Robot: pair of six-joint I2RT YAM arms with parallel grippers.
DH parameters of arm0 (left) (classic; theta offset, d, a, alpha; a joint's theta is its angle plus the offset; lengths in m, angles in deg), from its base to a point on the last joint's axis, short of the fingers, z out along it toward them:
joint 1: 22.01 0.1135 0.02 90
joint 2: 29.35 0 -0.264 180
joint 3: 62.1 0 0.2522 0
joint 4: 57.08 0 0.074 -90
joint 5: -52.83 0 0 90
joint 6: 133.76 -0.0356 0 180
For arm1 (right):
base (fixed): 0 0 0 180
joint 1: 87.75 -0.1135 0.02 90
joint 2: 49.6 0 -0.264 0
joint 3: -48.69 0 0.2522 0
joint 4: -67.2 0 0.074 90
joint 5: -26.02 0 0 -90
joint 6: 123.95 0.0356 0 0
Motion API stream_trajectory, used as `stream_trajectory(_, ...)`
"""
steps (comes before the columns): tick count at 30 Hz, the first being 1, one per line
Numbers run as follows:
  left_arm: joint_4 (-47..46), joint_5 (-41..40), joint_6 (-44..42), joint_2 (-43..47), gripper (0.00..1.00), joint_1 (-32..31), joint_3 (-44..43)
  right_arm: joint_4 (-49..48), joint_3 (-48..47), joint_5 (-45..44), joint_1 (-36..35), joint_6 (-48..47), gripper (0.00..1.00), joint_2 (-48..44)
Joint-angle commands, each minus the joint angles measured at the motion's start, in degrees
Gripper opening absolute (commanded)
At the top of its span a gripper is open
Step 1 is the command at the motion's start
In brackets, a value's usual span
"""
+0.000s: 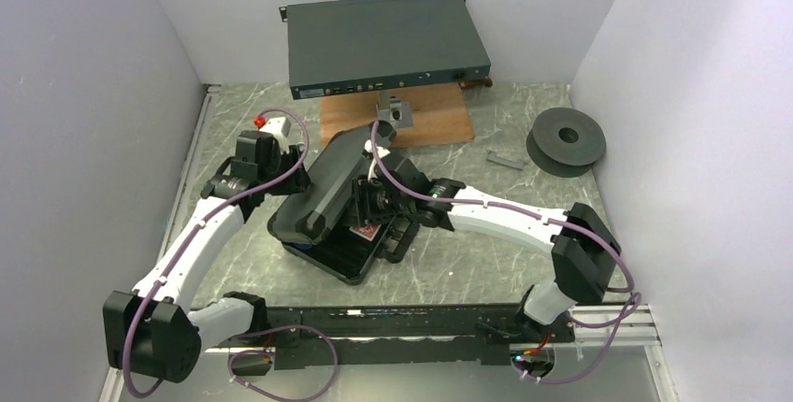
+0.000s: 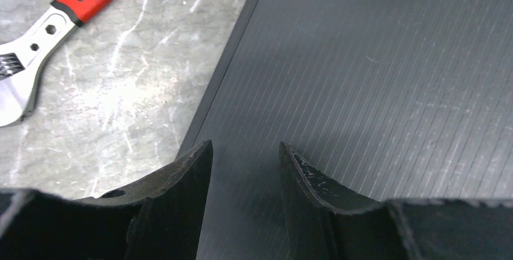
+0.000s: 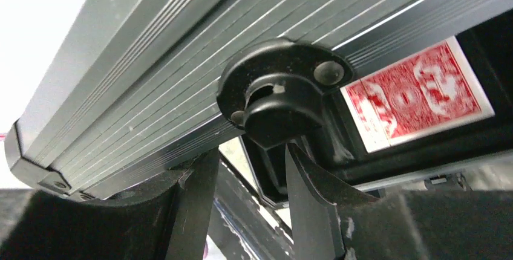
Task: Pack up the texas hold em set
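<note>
The black briefcase stands mid-table with its ribbed lid [image 1: 329, 182] half raised over the base [image 1: 348, 262]. The red-backed card deck [image 1: 366, 232] lies in the base and also shows in the right wrist view [image 3: 417, 94]. My left gripper [image 1: 285, 154] is open, its fingertips [image 2: 245, 151] just off the lid's outer ribbed face [image 2: 375, 78]. My right gripper [image 1: 367, 198] is at the lid's front edge, jaws parted [image 3: 248, 157], with a black fitting on the lid's edge [image 3: 275, 118] between them beside the right finger. Chips and dice are hidden, the blue disc only partly.
A large grey rack box [image 1: 383, 42] sits at the back on a wooden board [image 1: 430, 126]. A dark grey spool [image 1: 568, 140] and a small grey piece [image 1: 505, 161] lie at the right. A red-handled wrench [image 2: 54, 24] lies left of the case.
</note>
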Motion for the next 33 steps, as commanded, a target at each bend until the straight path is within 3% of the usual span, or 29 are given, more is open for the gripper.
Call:
stream_trajectory(1,0.3,3.6,2.9,2.3,0.5,-2.6,3.6,-3.2,3.3,-1.9,-0.3,1.5,0.48,-4.7)
stream_trajectory(14,-2.7,6.0,5.9,3.0,0.51,-5.8,7.5,2.6,8.9,-4.9,-0.5,-0.7,0.48,-10.2)
stream_trajectory(25,-4.2,7.0,7.8,4.2,0.51,-7.8,9.2,13.9,11.2,-16.5,0.1,-5.4,0.51,-19.2)
stream_trajectory(33,-2.3,4.5,8.4,6.1,0.5,-13.1,8.4,12.6,7.3,-17.6,2.1,-8.3,0.52,-17.2)
